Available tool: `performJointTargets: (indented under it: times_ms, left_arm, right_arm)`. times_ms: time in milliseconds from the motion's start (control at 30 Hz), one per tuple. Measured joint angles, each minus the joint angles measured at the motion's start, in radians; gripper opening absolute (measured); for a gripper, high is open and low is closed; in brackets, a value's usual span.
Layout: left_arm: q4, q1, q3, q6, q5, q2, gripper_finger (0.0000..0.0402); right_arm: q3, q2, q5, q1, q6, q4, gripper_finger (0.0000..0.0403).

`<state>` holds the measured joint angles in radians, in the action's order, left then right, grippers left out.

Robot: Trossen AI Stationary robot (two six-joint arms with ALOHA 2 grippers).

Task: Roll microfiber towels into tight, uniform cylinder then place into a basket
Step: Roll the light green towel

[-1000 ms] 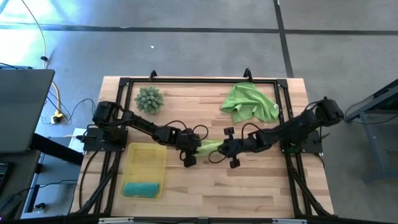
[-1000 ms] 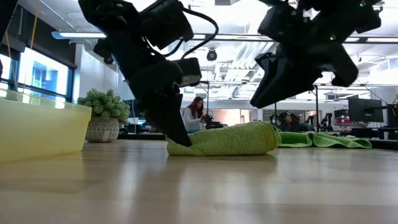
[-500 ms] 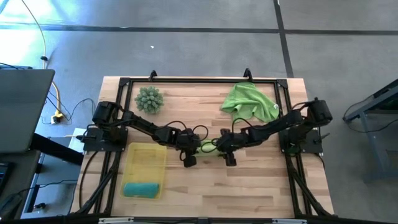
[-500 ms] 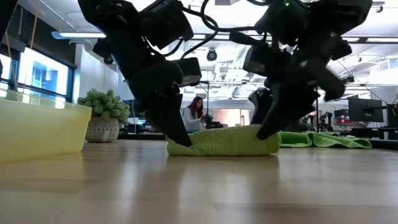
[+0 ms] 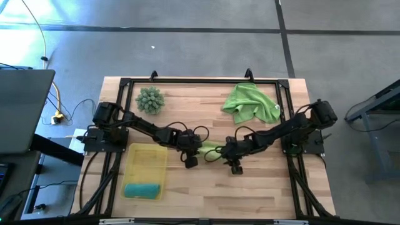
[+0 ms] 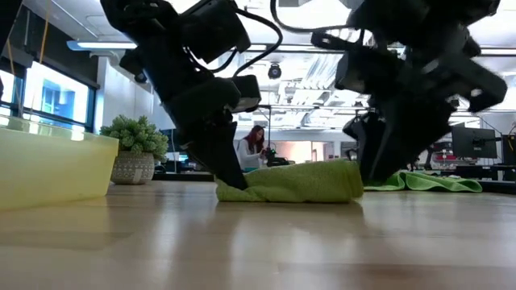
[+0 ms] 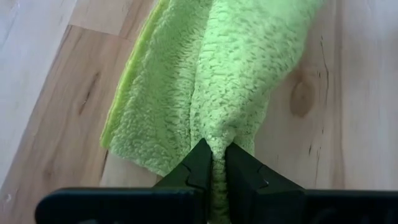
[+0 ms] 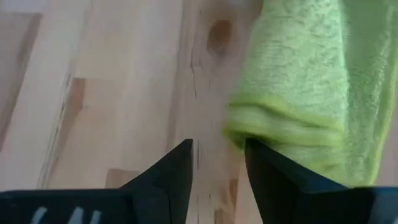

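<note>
My left tool (image 5: 192, 152) sits at mid-desk (image 5: 262, 187), clamped on one end of the rolled towel (image 5: 211, 147). My right tool (image 5: 232, 156) stands at the roll's other end, just beside it, fingers apart, nothing between them. The basket (image 5: 145, 164) lies beside my left tool, on the side away from my right tool, nearer the front edge, with a second rolled towel (image 5: 142, 189) in it. The loose towel (image 5: 251, 104) lies beyond my right tool, toward the back rail. The potted plant (image 5: 150, 100) sits beyond my left tool.
</note>
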<state>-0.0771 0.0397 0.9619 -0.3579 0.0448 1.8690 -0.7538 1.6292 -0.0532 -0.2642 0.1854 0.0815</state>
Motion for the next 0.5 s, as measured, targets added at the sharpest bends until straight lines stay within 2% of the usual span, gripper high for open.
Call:
performJointTargets:
  times_ms: [133,267,400,500]
  left_arm:
    - [-0.002,0.008,0.0,-0.031,0.0,0.0,0.0021]
    - [-0.001,0.009,0.0,-0.075,-0.002,0.0,0.0021]
    - [-0.001,0.009,0.0,-0.092,-0.003,0.0,0.0021]
    - [-0.001,0.01,0.0,-0.094,-0.003,0.0,0.0021]
  right_arm:
    - [-0.03,-0.064,0.03,-0.024,0.016,0.067,0.0133]
    - [-0.036,-0.099,0.177,-0.07,-0.043,0.053,0.0133]
    - [-0.036,-0.063,0.345,-0.103,-0.134,-0.023,0.0133]
    - [-0.036,-0.02,0.402,-0.102,-0.19,-0.078,0.0142]
